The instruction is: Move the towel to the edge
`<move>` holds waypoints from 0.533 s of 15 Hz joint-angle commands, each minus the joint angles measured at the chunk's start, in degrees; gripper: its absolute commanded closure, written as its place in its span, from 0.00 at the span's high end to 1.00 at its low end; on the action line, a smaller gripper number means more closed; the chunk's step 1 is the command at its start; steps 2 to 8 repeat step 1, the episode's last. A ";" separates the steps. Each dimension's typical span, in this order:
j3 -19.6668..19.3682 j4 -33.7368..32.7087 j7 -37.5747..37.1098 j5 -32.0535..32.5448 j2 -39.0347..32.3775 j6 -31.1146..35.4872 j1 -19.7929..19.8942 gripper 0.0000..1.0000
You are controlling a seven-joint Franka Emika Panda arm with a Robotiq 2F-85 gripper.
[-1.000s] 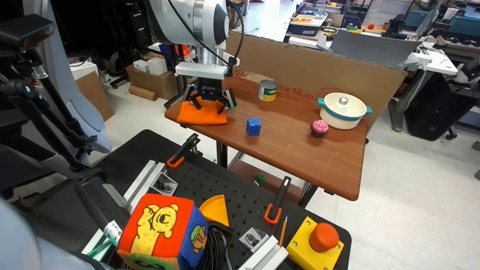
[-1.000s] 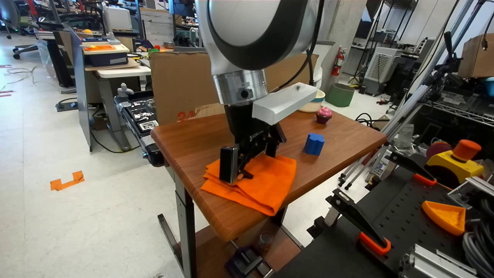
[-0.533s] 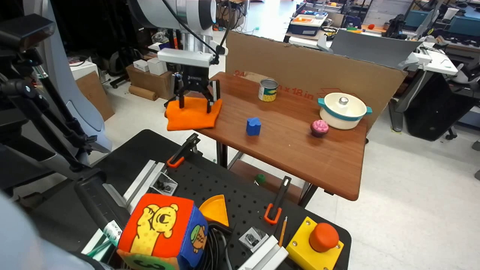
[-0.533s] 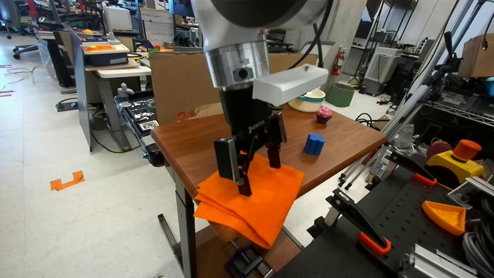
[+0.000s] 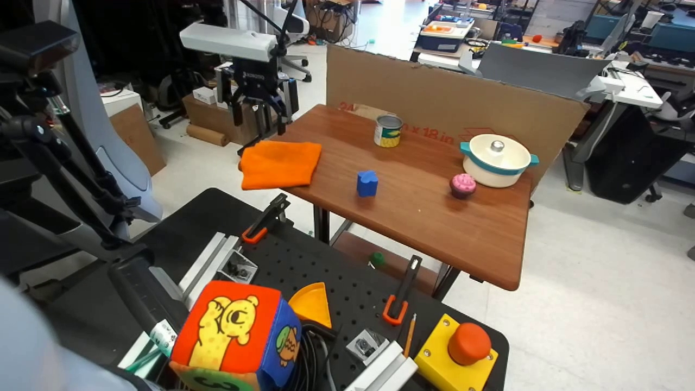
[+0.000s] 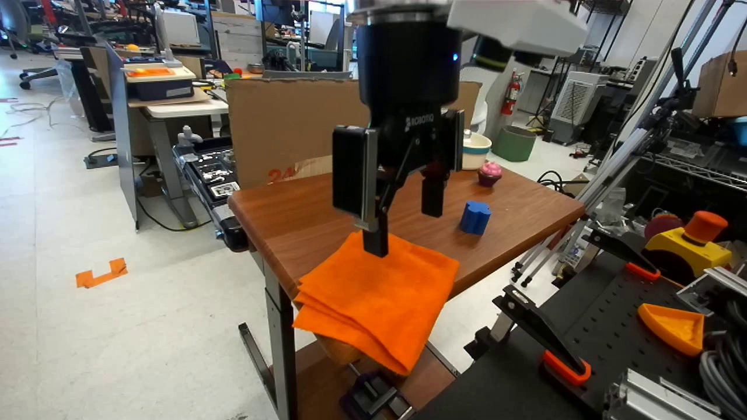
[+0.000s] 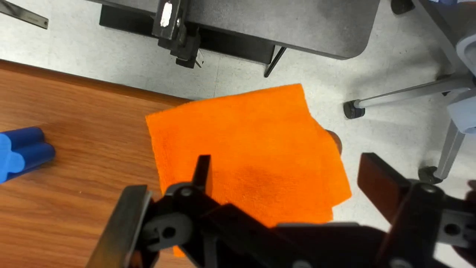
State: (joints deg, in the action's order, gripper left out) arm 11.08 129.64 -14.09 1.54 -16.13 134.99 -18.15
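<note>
Hovering with its fingers (image 6: 375,240) spread and nothing between them, your black two-fingered gripper (image 6: 404,223) sits above a folded bright orange cloth towel (image 5: 279,165), not touching it, likely parted so as not to snag the fabric. In an exterior view the towel lies flat at the left, lapping past the edge (image 5: 402,239) of the reddish-brown wooden tabletop (image 5: 429,206) at its near-left corner, which probably satisfies your task. To its right, apart, stands a blue flower-shaped block (image 5: 367,183). You can read "ROBOTIQ" on the gripper and red "24" and "x 18in" on the brown cardboard panel (image 5: 434,98) along the far side; the yellow-labelled metal can (image 5: 388,131) is illegible.
</note>
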 commanded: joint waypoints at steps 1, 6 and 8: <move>0.33 0.15 -0.08 0.10 0.07 -0.05 0.34 1.00; 0.33 0.15 -0.08 0.10 0.07 -0.05 0.34 1.00; 0.33 0.15 -0.08 0.10 0.07 -0.05 0.34 1.00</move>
